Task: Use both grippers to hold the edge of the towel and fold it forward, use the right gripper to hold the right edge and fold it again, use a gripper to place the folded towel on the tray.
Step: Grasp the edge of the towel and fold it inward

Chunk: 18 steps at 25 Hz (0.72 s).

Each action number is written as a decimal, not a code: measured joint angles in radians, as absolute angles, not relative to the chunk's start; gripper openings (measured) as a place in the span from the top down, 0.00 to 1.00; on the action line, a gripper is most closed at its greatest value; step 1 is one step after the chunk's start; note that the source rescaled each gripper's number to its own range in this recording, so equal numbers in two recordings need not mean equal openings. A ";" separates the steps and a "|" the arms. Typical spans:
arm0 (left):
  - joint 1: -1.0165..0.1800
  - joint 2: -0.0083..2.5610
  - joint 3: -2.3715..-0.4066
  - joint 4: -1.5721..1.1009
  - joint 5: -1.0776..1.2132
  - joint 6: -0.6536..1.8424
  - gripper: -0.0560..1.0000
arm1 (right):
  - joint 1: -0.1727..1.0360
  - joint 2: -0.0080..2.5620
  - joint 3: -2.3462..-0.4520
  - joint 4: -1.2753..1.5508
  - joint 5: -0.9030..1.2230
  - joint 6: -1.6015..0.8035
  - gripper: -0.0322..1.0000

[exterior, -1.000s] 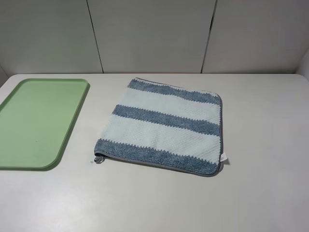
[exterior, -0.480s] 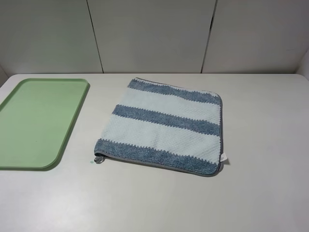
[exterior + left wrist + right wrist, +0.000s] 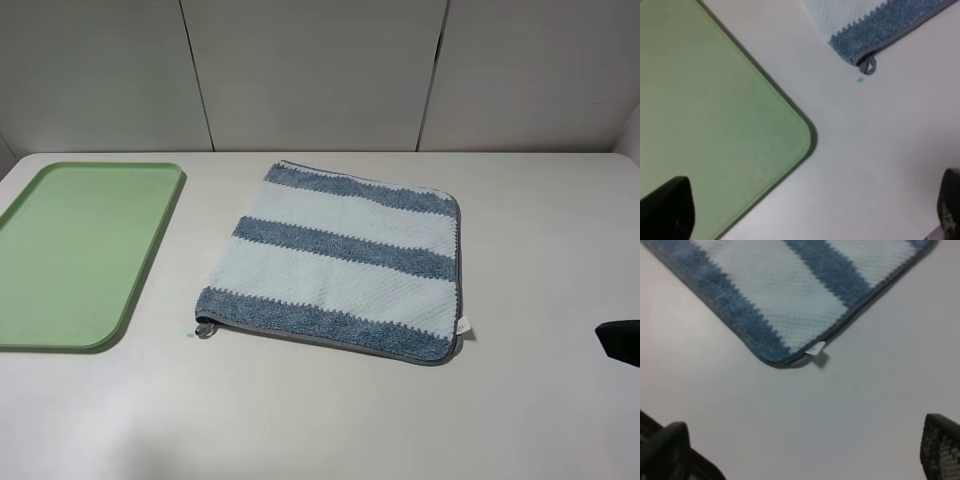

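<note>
Blue-grey & white striped towel (image 3: 338, 265) lies flat mid-table (image 3: 300, 420), w/ the pale-green tray (image 3: 80, 250) apart on its left. Left gripper (image 3: 805, 212) hangs above the tray's rounded corner, nr the towel's loop (image 3: 867, 65), jaws wide, gripping nothing. Right gripper (image 3: 802, 452) hangs nr the corner w/ the white tag (image 3: 816, 348), jaws wide, clear of the cloth.

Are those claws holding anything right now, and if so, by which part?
Nothing is held. The left gripper and the right gripper both stand open with nothing between their jaws, and the towel lies flat, untouched.
</note>
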<state>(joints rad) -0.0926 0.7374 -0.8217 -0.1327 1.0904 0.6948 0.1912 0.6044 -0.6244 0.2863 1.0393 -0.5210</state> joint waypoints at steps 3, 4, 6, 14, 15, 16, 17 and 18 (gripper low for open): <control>-0.121 0.822 -0.823 -0.132 1.081 0.738 0.03 | 0.191 0.671 -0.625 0.299 1.011 -0.588 0.00; -0.134 0.850 -0.823 -0.132 1.074 0.761 0.03 | 0.191 0.692 -0.625 0.300 1.004 -0.606 0.00; -0.155 0.903 -0.823 -0.132 1.053 0.811 0.03 | 0.191 0.745 -0.626 0.303 0.991 -0.646 0.00; -0.199 1.048 -0.823 -0.133 0.959 1.010 0.03 | 0.191 0.941 -0.626 0.303 0.920 -0.845 0.00; -0.199 1.060 -0.823 -0.133 0.953 1.033 0.03 | 0.191 0.954 -0.626 0.303 0.907 -0.873 0.00; -0.199 1.071 -0.823 -0.133 0.946 1.052 0.03 | 0.191 0.968 -0.626 0.304 0.893 -0.907 0.00; -0.199 1.081 -0.823 -0.133 0.940 1.073 0.03 | 0.191 0.981 -0.626 0.304 0.879 -0.942 0.00; -0.199 1.088 -0.823 -0.134 0.932 1.095 0.03 | 0.191 0.990 -0.626 0.304 0.868 -0.976 0.00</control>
